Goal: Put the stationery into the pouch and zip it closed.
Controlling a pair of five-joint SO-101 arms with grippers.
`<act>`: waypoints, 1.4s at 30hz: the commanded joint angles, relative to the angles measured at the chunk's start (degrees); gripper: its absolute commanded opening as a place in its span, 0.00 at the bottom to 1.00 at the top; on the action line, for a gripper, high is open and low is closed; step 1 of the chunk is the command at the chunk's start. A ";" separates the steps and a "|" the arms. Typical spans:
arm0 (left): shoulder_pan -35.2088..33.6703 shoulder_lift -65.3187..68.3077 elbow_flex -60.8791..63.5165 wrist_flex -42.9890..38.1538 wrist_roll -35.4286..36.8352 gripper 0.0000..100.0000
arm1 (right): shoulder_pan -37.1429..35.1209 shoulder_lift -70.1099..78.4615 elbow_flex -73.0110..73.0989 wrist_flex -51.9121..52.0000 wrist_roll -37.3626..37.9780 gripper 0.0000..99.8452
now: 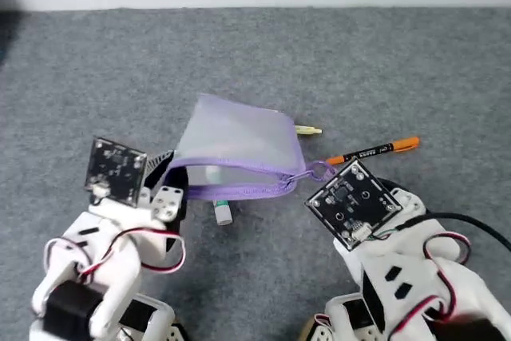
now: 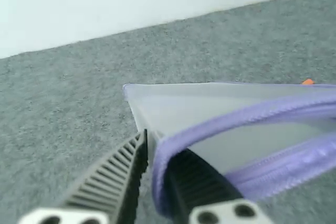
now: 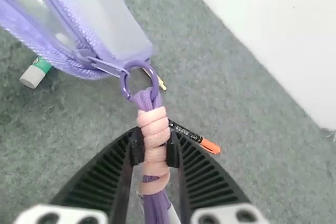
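Carpet (image 1: 399,61) | left tool (image 2: 149,150) clamps pouch (image 2: 210,108) | right tool (image 3: 154,148) clamps zip pull (image 3: 152,121)

A: Surface?
B: Grey, carpet-like table (image 1: 399,61); white wall along the far edge.
A: What's lying on it?
B: Black pen w/ orange cap (image 1: 374,150), right of centre, angled. Yellow-tipped item (image 1: 309,129) just beyond it, partly hidden by the pouch (image 1: 235,145). White stick w/ green band (image 1: 223,212) mid-table, at the pouch's near side.

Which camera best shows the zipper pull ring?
The right wrist view: the ring is close, its strap clamped in the right tool. The high view shows it small; the left wrist view shows the other end of the pouch.
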 commanded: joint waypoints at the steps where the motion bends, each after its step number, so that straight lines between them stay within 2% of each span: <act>1: -1.58 -0.88 -7.78 3.78 0.62 0.01 | 0.75 1.01 -2.11 -1.54 0.26 0.01; 6: -10.46 -0.97 -12.26 9.14 0.09 0.01 | 0.66 2.33 -1.85 -5.49 0.18 0.01; 9: -13.89 -0.97 -14.29 12.31 -3.60 0.01 | 0.13 4.62 -1.93 -6.02 0.09 0.01; 12: -16.35 -0.97 -16.75 14.77 -6.24 0.01 | -4.18 6.99 -1.93 -5.93 -0.09 0.01; 17: -22.15 -0.97 -18.59 18.55 -7.91 0.01 | -12.62 11.38 -1.93 -5.93 -7.91 0.01; 20: -25.32 -0.97 -18.51 21.45 -8.44 0.01 | -15.43 14.46 -1.93 -5.93 -10.02 0.01; 30: -31.65 -0.97 -17.89 24.53 -8.53 0.01 | -20.79 22.02 -1.85 -7.60 -10.02 0.01; 39: -31.91 -0.97 -8.04 24.88 -8.35 0.01 | -20.97 26.77 -2.11 -5.58 -9.93 0.02; 42: -32.09 -0.97 -7.16 24.70 -8.26 0.01 | -20.79 26.77 -2.11 -1.89 -9.93 0.08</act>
